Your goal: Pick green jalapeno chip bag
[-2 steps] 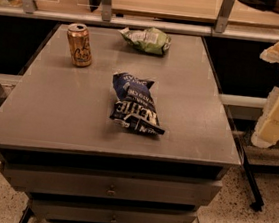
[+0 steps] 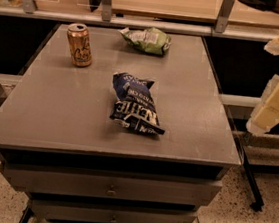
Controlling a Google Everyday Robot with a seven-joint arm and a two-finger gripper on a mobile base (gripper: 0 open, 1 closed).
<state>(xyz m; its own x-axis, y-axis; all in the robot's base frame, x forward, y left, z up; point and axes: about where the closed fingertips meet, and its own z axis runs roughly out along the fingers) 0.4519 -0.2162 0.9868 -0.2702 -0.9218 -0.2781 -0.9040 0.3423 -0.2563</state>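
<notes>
Green chip bag [image 2: 146,40] lies crumpled near the far edge of the grey counter [image 2: 54,109], a little right of its middle, with a pale patch facing up. A gold can [image 2: 79,45] stands upright to its left, well apart from it. A dark blue bag [image 2: 135,104] with white lettering lies near the counter's centre, closer to the camera. The pale cream gripper [image 2: 273,106] hangs off the counter's right side, clear of everything on it and holding nothing; it is fully open. Drawers [image 2: 111,186] stack below the top.
</notes>
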